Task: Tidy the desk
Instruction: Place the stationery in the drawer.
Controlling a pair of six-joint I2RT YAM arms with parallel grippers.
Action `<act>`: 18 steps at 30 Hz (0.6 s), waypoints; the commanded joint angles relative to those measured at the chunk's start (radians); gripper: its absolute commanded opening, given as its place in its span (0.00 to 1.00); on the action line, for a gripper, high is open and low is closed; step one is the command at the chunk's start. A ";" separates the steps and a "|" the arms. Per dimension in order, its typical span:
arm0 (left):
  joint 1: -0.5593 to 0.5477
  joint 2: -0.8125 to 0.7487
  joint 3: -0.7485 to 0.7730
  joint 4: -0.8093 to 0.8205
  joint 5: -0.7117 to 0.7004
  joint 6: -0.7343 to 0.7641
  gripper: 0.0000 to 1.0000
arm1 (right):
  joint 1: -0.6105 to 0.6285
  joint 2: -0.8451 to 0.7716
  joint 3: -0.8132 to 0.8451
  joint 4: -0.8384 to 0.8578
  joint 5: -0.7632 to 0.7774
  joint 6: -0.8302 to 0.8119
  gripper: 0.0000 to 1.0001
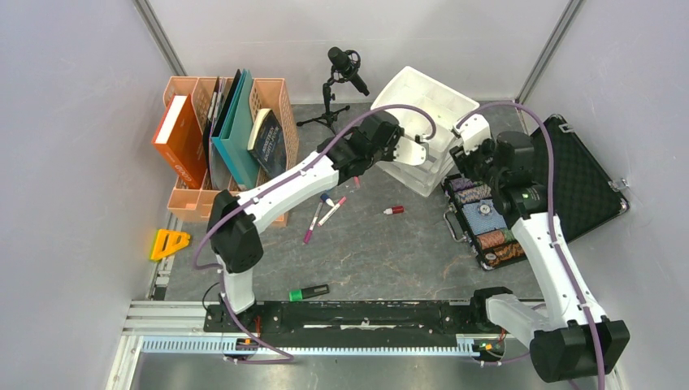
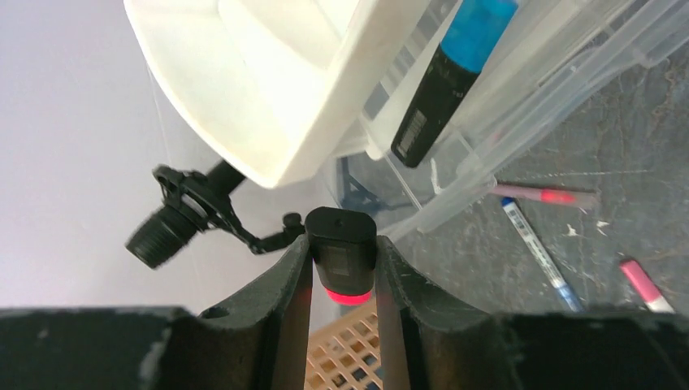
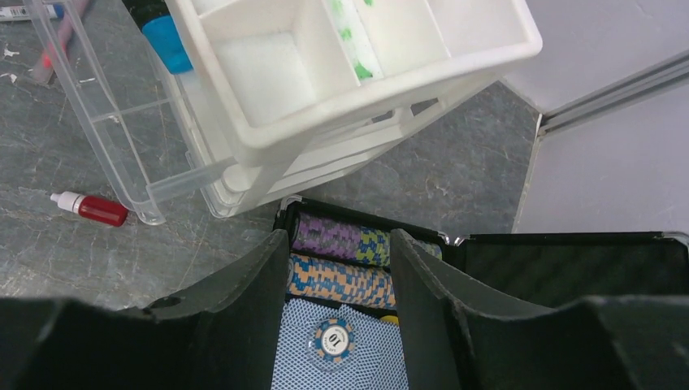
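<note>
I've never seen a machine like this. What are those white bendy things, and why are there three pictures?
They are two robot arms with pincers for hands. One picture looks down from above; the other two come from small cameras on each wrist. The left gripper pinches a black marker with a red end, close to a clear drawer holding a blue-capped marker. The right gripper holds nothing; it hovers open over a black case of poker chips. On the desk lie pens, a green marker, a small red bottle, books in a rack and a microphone.

occluded: marker body behind left tool | cropped: black case right edge
</note>
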 commanded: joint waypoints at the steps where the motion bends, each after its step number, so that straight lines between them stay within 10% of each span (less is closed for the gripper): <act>1: -0.034 0.030 0.061 0.118 -0.043 0.176 0.10 | -0.036 -0.032 -0.018 0.025 -0.058 0.017 0.55; 18: -0.083 0.101 0.081 0.125 -0.088 0.247 0.37 | -0.128 -0.032 -0.042 0.027 -0.136 -0.001 0.54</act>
